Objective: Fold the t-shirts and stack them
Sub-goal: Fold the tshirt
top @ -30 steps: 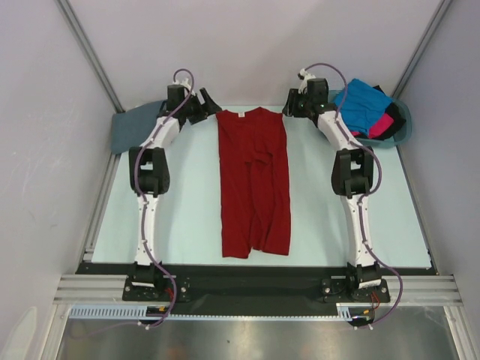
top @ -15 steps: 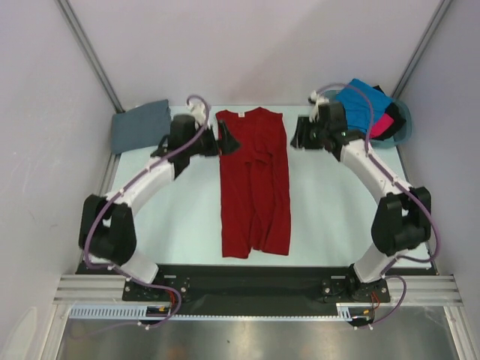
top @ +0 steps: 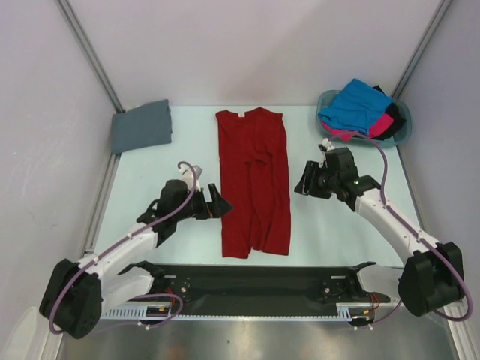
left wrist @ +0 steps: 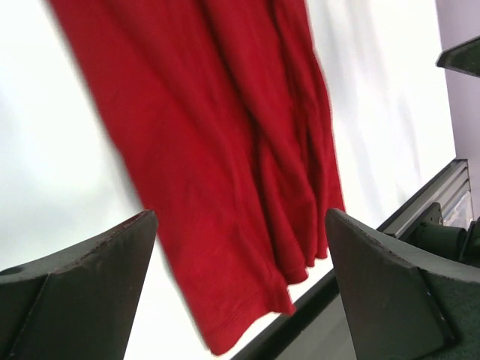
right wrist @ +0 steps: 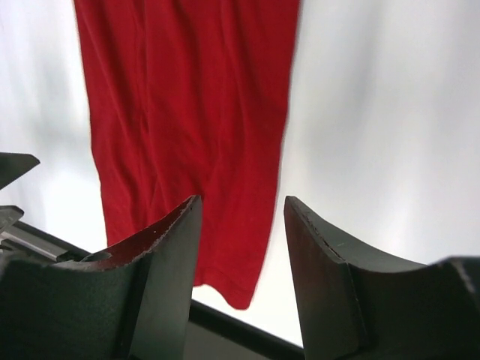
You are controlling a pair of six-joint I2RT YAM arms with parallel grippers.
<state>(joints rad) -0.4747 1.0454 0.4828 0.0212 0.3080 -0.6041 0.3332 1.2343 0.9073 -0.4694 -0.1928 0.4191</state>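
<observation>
A deep red t-shirt (top: 253,180) lies flat down the middle of the table, collar at the far end, sleeves folded in, hem near the front edge. My left gripper (top: 221,204) hovers open beside the shirt's lower left edge. My right gripper (top: 301,184) hangs open just right of the shirt's middle. The left wrist view shows the red t-shirt (left wrist: 217,150) and its hem between wide-apart fingers (left wrist: 90,277). In the right wrist view the red t-shirt (right wrist: 187,112) lies below and ahead of the parted fingers (right wrist: 330,270). Neither gripper holds anything.
A folded slate grey t-shirt (top: 141,126) lies at the far left corner. At the far right, a teal basket (top: 405,120) holds blue (top: 352,105), pink (top: 382,124) and black (top: 391,133) shirts. A black rail (top: 255,274) runs along the table's front edge.
Both arms have drawn back from the shirt's collar end toward the near half of the table, along its sides. The left gripper opened fully; the right widened a little.
</observation>
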